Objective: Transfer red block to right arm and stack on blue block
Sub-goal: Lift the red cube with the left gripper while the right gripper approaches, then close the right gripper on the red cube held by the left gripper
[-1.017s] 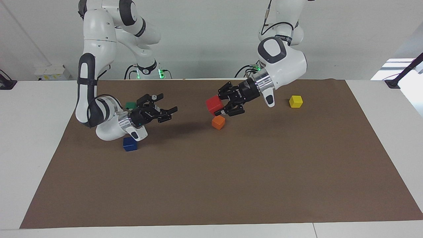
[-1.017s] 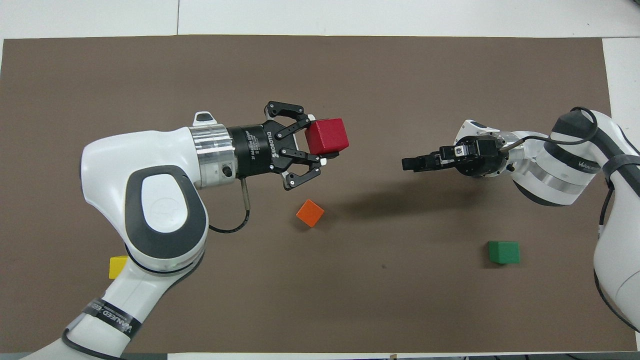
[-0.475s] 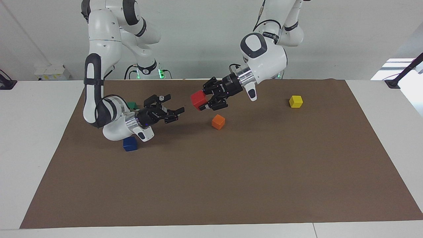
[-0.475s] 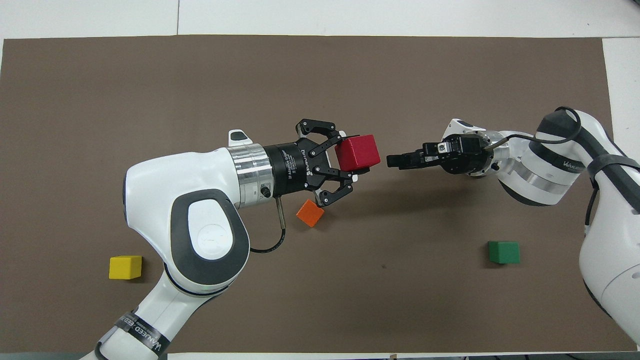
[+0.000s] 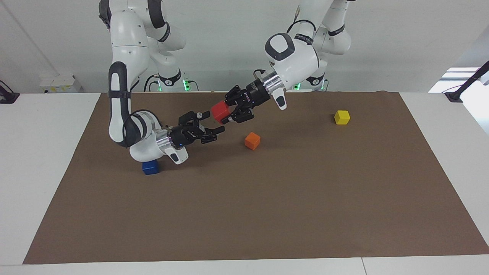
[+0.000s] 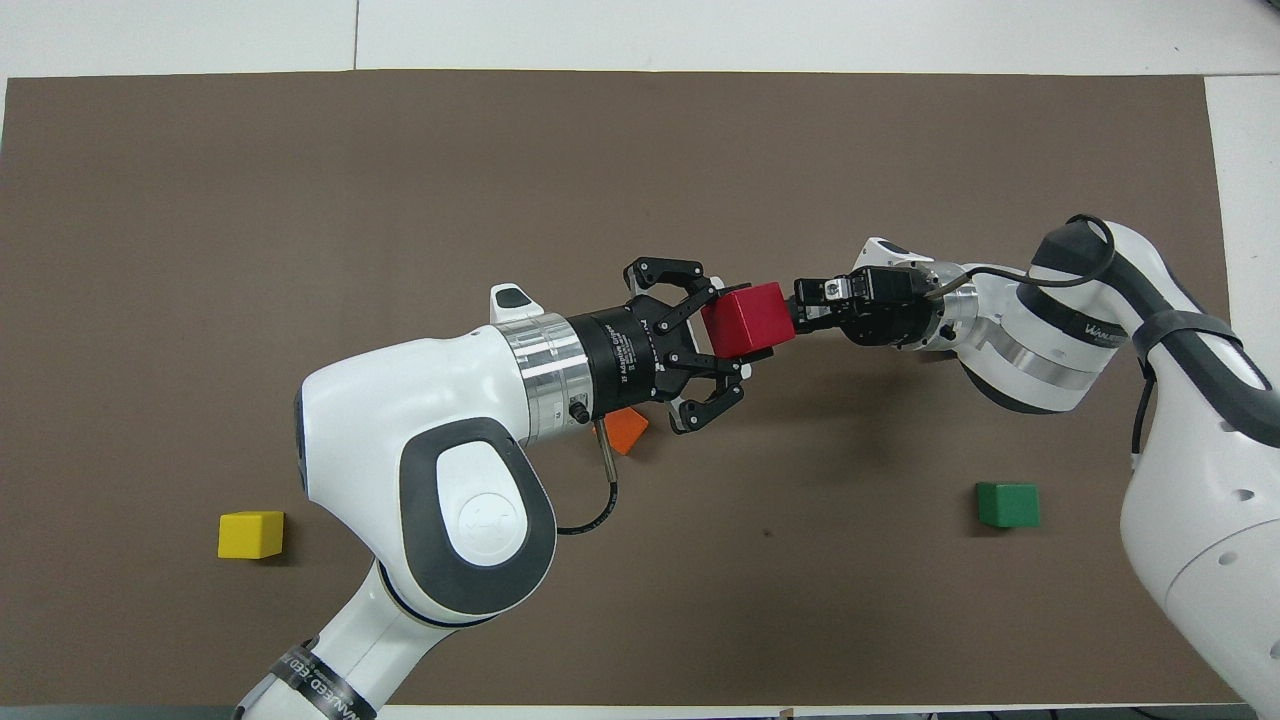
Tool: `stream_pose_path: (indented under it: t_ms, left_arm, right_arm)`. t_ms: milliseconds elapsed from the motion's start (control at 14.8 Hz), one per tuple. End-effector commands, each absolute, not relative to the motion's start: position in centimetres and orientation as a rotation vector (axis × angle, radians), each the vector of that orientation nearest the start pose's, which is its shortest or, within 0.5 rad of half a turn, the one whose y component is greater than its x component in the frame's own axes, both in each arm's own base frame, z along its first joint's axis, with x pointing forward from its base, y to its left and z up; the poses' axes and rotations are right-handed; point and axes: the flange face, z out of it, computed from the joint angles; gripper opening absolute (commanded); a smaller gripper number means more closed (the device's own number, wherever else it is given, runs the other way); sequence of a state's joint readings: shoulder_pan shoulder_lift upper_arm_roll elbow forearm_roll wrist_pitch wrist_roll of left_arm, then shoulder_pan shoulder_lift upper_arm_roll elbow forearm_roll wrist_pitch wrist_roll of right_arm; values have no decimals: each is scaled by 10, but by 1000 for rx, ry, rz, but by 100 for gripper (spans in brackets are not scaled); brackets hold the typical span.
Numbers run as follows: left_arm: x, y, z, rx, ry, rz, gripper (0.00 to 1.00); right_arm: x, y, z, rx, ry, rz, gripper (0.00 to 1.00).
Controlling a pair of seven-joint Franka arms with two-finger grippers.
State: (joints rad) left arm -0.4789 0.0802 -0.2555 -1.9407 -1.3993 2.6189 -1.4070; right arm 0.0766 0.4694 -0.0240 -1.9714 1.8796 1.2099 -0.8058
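Observation:
The red block [image 5: 219, 111] [image 6: 750, 316] hangs in the air over the middle of the brown mat, with my left gripper [image 5: 226, 113] [image 6: 733, 330] shut on it. My right gripper [image 5: 216, 122] [image 6: 801, 308] faces it with its fingers spread open, and their tips are at the block's free side. I cannot tell whether they touch it. The blue block [image 5: 150, 167] lies on the mat under the right arm's wrist, toward the right arm's end. It is hidden in the overhead view.
An orange block [image 5: 252, 140] [image 6: 627, 431] lies on the mat [image 5: 267, 210] under the left gripper. A yellow block [image 5: 342, 117] [image 6: 250, 534] sits toward the left arm's end. A green block [image 6: 1007, 504] lies near the right arm's base.
The left gripper has carried the red block toward the right arm's end. The right gripper has come to meet it, and the gap between the two has closed.

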Motion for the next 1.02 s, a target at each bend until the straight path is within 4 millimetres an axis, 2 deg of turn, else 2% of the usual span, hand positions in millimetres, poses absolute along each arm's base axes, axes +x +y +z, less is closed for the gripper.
stream_pose_path:
  t_ms: [0,542,949]
  left_arm:
    - [473,-391,497,1313,1653,-785,0]
    - [471,-390,494,1319,1657,-787,0]
    - [471,-390,493,1322,1656,-785,0]
  right_arm:
    - [581,161,329,-1119,-23,33,100]
    - [581,166,342,-1104,-32,25,100]
    - [580,177,340,-1119,-25,28,100]
